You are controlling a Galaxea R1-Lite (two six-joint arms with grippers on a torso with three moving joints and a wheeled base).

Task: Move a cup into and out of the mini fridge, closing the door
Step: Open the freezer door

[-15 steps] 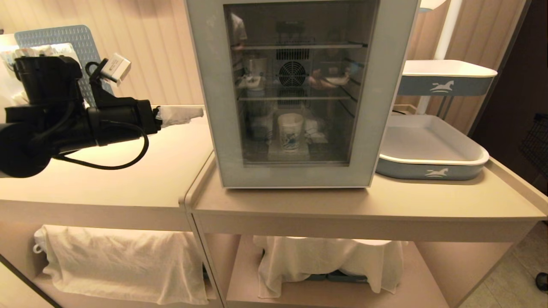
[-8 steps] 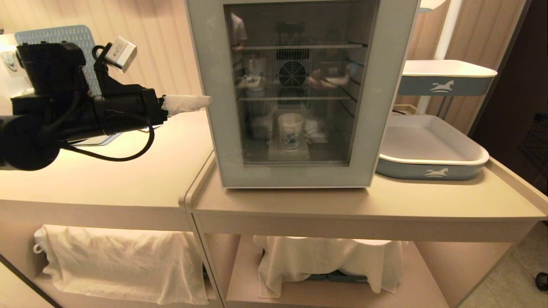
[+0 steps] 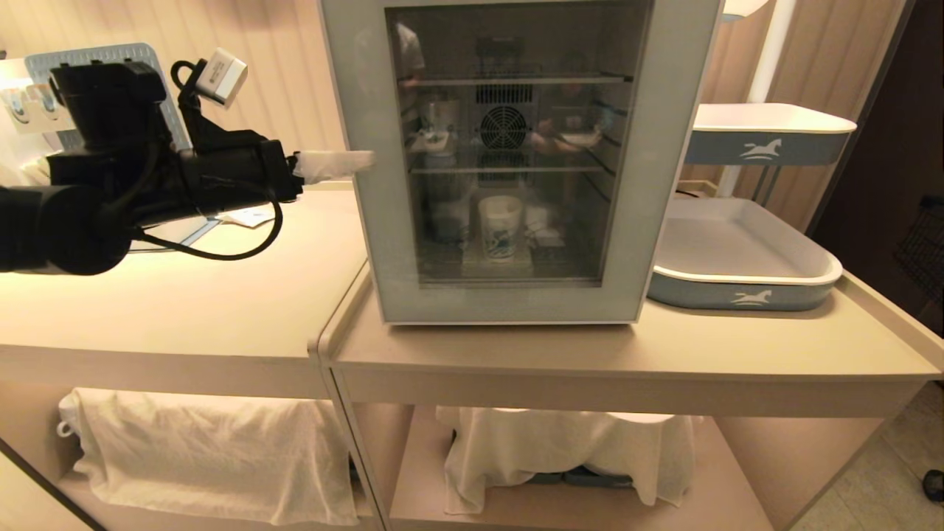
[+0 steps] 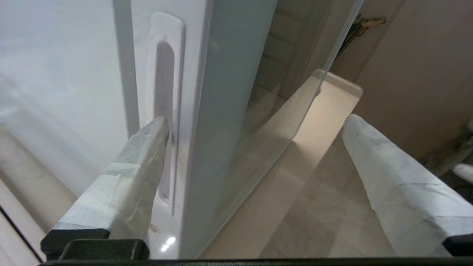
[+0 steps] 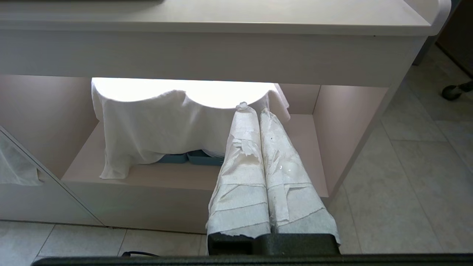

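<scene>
The mini fridge (image 4: 63, 66) stands on the counter with its grey-framed glass door (image 3: 509, 302) shut. Behind the glass, the white cup (image 3: 501, 227) with a blue print sits upright on the fridge floor. My left gripper (image 3: 365, 161) is at the door's left edge, about halfway up. In the left wrist view it (image 4: 255, 125) is open wide and straddles that edge. One taped finger (image 4: 147, 147) lies against the recessed handle (image 4: 164, 92) on the door's side; the other finger (image 4: 373, 155) is out in front of the glass. My right gripper (image 5: 255, 111) hangs shut and empty below the counter.
Two blue-and-white trays stand right of the fridge, a low one (image 3: 737, 295) and a raised one (image 3: 767, 136). A blue mat (image 3: 110, 59) leans at the back left, and a small packet (image 3: 247, 216) lies on the counter (image 3: 221, 310). White cloths (image 3: 206, 457) (image 3: 560, 450) cover the lower shelves.
My left arm has moved right and slightly up; its finger, which was short of the fridge, now overlaps the door's left frame. The door, cup and right arm are unchanged.
</scene>
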